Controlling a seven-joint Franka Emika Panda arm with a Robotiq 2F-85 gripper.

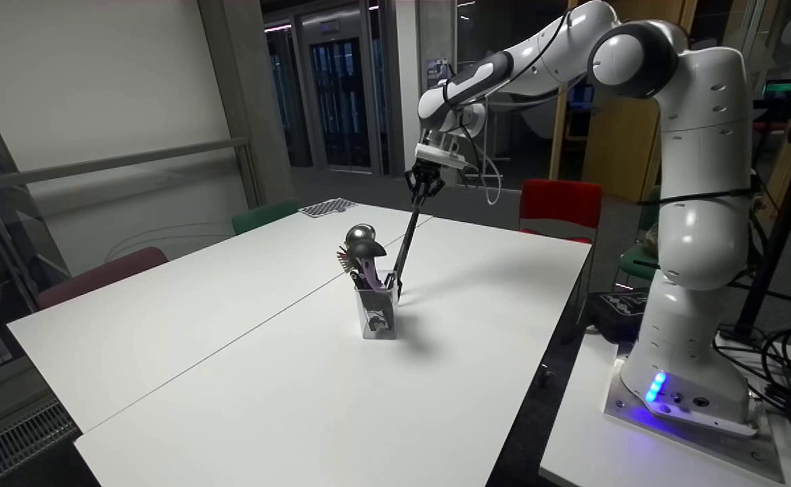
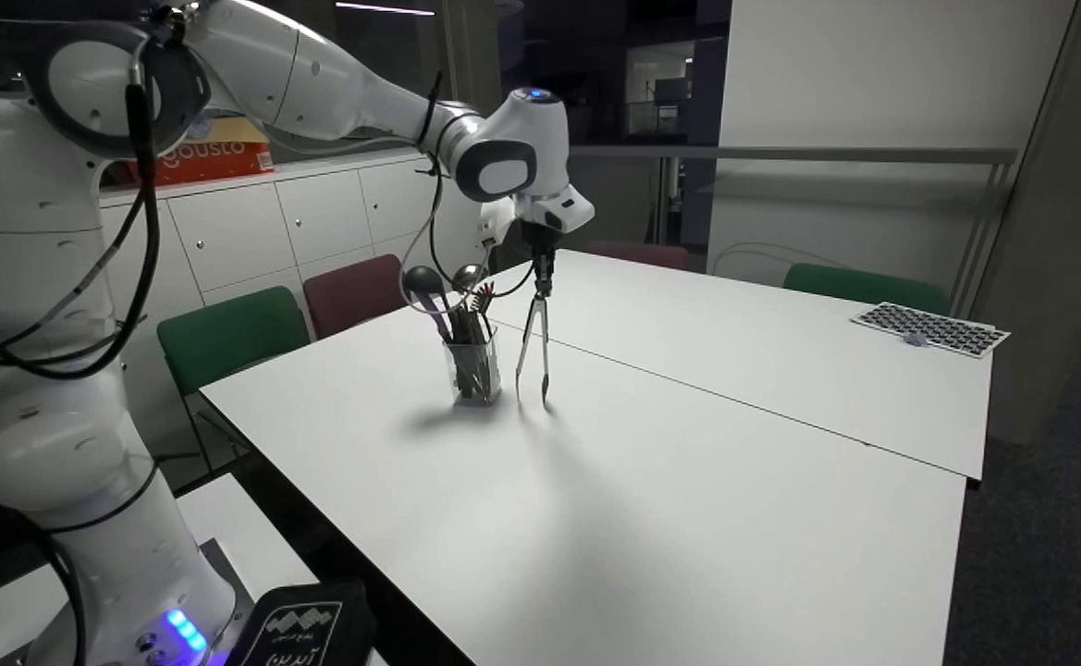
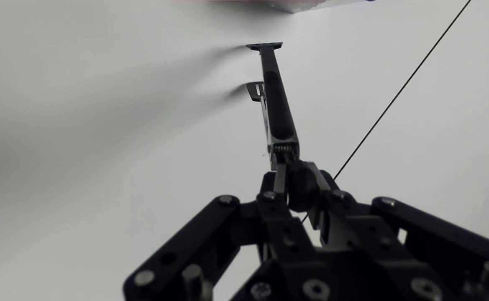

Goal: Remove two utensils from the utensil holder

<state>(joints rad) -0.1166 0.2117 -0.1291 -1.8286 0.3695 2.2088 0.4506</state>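
Observation:
The clear utensil holder (image 1: 377, 318) (image 2: 473, 375) stands upright on the white table in both exterior views. Several utensils poke out of it, among them a silvery ladle (image 1: 360, 234) and a dark spoon-like head (image 1: 367, 248) (image 2: 423, 279) with a purple handle. Beside the holder, outside it, hang black and silver tongs (image 2: 540, 342) (image 3: 278, 104), arms slightly spread, pointing down. My gripper (image 1: 424, 191) (image 2: 543, 274) (image 3: 299, 179) is shut on their rounded top end. The tips are at or just over the tabletop; contact cannot be told.
A checkered board (image 1: 327, 207) (image 2: 931, 329) with a small object on it lies at a table corner. Chairs, including a red one (image 1: 561, 203) and a green one (image 2: 233, 338), stand around the table. A black box (image 2: 304, 624) sits near the robot's base.

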